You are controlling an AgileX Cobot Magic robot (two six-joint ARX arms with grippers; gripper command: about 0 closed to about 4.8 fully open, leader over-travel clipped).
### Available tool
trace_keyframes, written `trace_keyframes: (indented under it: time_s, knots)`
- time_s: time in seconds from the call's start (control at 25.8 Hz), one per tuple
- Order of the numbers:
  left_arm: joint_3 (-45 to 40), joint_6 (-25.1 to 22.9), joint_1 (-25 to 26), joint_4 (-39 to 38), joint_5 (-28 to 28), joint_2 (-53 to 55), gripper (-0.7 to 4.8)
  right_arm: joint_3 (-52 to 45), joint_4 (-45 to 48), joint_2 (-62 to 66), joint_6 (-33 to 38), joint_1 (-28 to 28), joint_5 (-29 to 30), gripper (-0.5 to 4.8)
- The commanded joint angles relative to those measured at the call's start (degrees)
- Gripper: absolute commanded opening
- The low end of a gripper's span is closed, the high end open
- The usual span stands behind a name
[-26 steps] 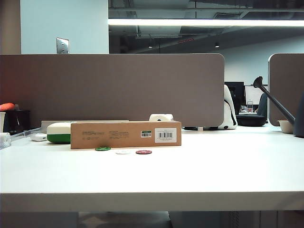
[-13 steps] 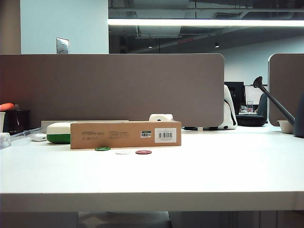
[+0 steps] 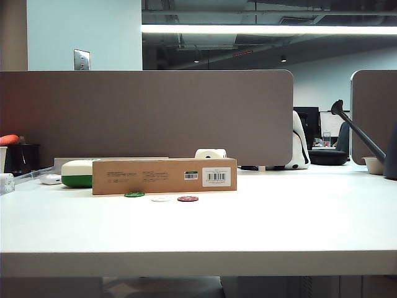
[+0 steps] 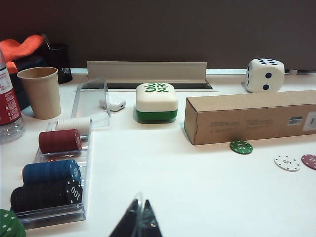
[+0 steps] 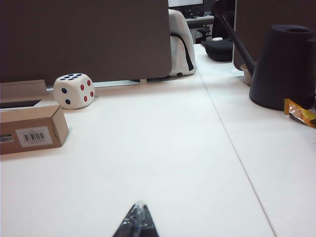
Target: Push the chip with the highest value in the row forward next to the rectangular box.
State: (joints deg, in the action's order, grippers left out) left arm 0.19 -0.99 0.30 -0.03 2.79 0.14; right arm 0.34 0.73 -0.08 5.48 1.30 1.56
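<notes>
The green chip (image 3: 134, 194) (image 4: 241, 147) lies flat right in front of the long brown rectangular box (image 3: 164, 176) (image 4: 252, 116), close to its front face. A white chip (image 3: 160, 199) (image 4: 287, 163) and a dark red chip (image 3: 187, 198) (image 4: 310, 161) lie a little nearer the table's front edge, to its right. Only the box's labelled end (image 5: 30, 131) appears in the right wrist view. My left gripper (image 4: 140, 203) is shut, well back from the chips. My right gripper (image 5: 139, 203) is shut over bare table. Neither gripper shows in the exterior view.
A white-and-green rounded case (image 3: 77, 173) (image 4: 156, 101) stands left of the box, a large die (image 3: 210, 153) (image 4: 264, 75) (image 5: 74, 91) behind it. A clear rack of chip stacks (image 4: 58, 170), a paper cup (image 4: 40, 91) and a bottle (image 4: 8, 108) stand at the left. A dark watering can (image 5: 281, 66) is at the right.
</notes>
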Motion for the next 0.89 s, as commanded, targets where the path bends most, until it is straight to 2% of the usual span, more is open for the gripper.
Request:
trace_keyframes:
  time_s: [0.04, 0.89]
  knots:
    - [0.2, 0.2, 0.2, 0.5, -0.1, 0.0, -0.05, -0.3, 0.7, 0.0, -0.2, -0.2, -0.1, -0.09]
    - [0.2, 0.2, 0.2, 0.5, -0.1, 0.0, -0.05, -0.3, 1.1, 0.0, -0.8, 0.0, -0.1, -0.09]
